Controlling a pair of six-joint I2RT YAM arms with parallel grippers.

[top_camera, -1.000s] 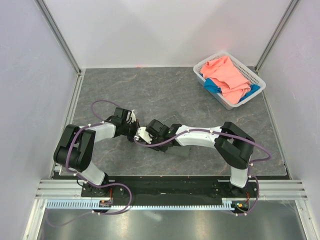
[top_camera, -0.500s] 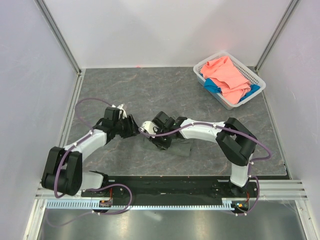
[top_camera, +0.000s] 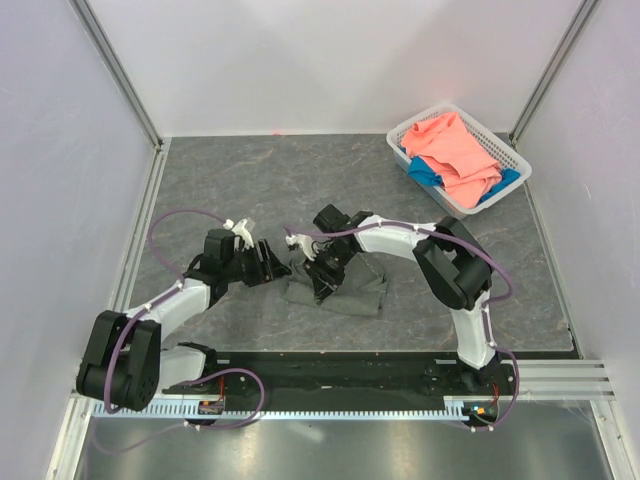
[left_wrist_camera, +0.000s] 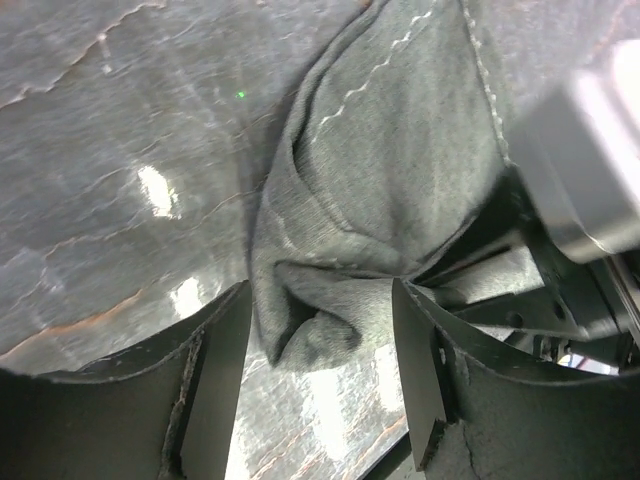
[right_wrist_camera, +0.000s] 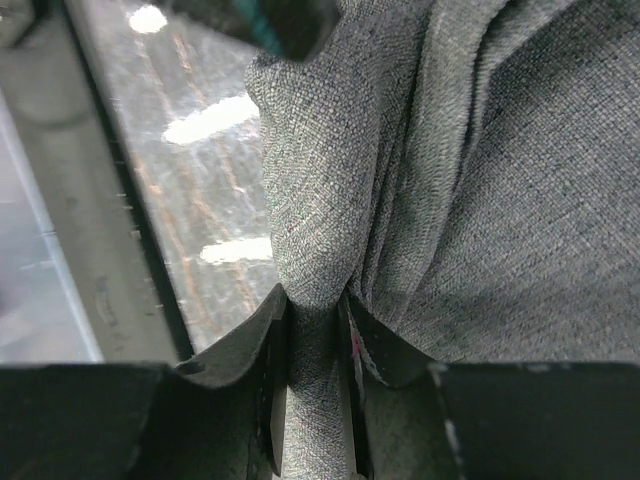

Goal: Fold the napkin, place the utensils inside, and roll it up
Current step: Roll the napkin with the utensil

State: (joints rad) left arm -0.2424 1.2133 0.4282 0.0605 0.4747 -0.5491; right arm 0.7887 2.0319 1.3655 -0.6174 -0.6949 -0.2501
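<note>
The napkin is a dark grey cloth lying bunched and creased on the table's middle. My right gripper points down at its left part and is shut on a pinched fold of the napkin; in the right wrist view that fold runs between the jaws of the gripper. My left gripper sits just left of the cloth and is open. In the left wrist view the napkin's rumpled end lies between the spread jaws of the gripper, touching neither finger. The utensils are out of view.
A white basket at the back right holds a salmon-pink cloth and a blue cloth. Pale walls and metal rails close in the table on three sides. The right gripper's body stands close to the left fingers.
The left gripper has opened, let go of the napkin and risen a little. The right gripper has closed a little and stayed almost in place.
</note>
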